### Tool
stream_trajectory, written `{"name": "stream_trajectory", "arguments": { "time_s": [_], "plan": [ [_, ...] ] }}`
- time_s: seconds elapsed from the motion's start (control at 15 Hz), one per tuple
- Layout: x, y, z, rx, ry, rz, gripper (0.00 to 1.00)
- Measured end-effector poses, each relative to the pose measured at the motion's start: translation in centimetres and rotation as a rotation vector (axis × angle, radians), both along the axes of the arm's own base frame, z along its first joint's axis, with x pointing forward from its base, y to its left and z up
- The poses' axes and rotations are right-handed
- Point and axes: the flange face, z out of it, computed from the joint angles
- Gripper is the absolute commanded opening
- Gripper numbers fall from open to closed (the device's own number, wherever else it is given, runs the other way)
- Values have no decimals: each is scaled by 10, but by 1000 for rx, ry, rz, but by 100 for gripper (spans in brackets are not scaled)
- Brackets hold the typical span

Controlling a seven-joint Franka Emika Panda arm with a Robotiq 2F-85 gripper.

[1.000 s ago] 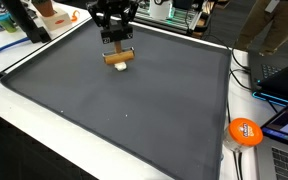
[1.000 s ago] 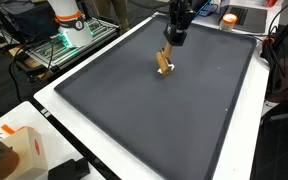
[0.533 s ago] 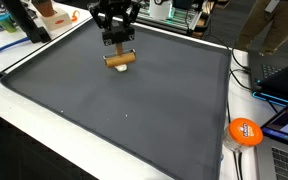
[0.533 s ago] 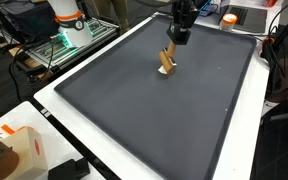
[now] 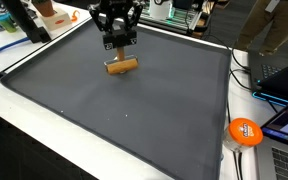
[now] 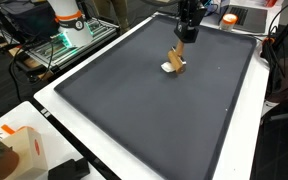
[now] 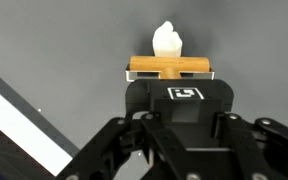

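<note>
No legible text in any view. Wrist view, centre of frame: small white emblem on the black gripper body, just a glyph, no letters resolvable. Exterior view, lower right: orange disc has white print, too small to read. Exterior view, lower left: white box has an orange patch, also unreadable. Blue object at left edge: blurred, nothing to read

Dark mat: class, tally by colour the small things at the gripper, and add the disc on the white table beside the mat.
Tan, wooden bar: 1
White, lump: 1
Orange, disc: 1
Total: 3
</note>
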Motion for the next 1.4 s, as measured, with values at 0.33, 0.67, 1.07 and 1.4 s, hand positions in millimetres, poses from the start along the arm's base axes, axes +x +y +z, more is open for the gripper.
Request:
{"name": "stream_trajectory", "arguments": {
  "time_s": [0.33, 0.67, 1.07, 1.4],
  "plan": [
    [-28, -32, 90, -4, -20, -237, 22],
    [-71, -62, 175, 3, -5, -508, 47],
    [-67, -61, 169, -1, -1, -541, 22],
    [-42, -47, 164, 12, -74, -773, 22]
  ]
}}
